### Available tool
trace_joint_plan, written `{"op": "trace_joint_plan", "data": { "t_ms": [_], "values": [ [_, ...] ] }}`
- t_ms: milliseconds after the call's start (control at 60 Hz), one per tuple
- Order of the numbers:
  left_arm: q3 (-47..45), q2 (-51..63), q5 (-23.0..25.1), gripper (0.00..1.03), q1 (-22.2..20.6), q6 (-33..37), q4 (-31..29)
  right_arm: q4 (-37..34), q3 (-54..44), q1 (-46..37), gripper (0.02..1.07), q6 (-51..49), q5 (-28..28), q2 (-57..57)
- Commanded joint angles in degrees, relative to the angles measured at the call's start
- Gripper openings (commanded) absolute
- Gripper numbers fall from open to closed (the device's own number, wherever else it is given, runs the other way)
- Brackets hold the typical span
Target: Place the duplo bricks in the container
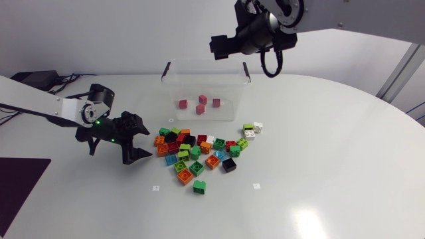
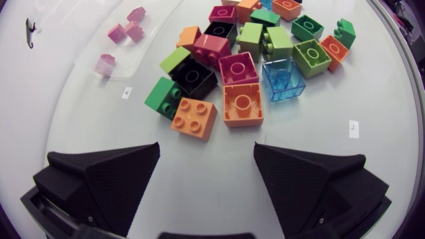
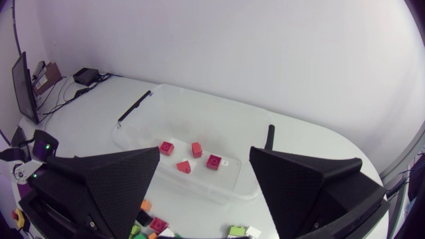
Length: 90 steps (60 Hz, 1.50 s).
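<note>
A heap of mixed duplo bricks [image 1: 199, 149] lies in the middle of the table. Behind it stands the clear container [image 1: 234, 109] with several red bricks [image 1: 200, 109] on its floor. My left gripper [image 1: 141, 140] is low over the table just left of the heap, open and empty. In its wrist view the left gripper [image 2: 206, 149] faces two orange bricks [image 2: 194, 117] at the heap's near edge, a short gap ahead of its fingers. My right gripper [image 1: 223, 47] hangs high over the container, open. The right gripper [image 3: 204, 153] holds nothing, with the red bricks [image 3: 196, 149] below it.
A single green brick [image 1: 199, 186] lies apart in front of the heap. A white and green cluster [image 1: 252, 129] sits at the heap's right end. A few small white markers [image 1: 155, 188] are stuck to the table. Bare tabletop spreads to the right and front.
</note>
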Motion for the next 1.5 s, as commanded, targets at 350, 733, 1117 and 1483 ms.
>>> {"op": "trace_joint_plan", "data": {
  "t_ms": [350, 733, 1117, 1483],
  "values": [
    [10.50, 8.98, 3.90, 0.96, -1.36, 5.80, -4.06, 7.34, -29.44, -1.21, 1.01, -1.35, -3.88, -17.41],
    [14.01, 10.56, 6.28, 0.53, -2.06, 8.00, -11.53, 11.12, -44.73, -6.66, 1.01, -2.67, -9.33, -24.96],
    [13.92, 10.47, 6.37, 0.32, -2.50, 11.69, -21.46, 12.87, -46.49, -12.90, 1.01, -6.10, -12.76, -20.22],
    [9.35, -0.07, 6.37, 0.24, -2.41, 11.86, -26.12, 8.13, -35.50, -13.60, 1.00, -3.64, -9.77, -5.63]
  ]
}}
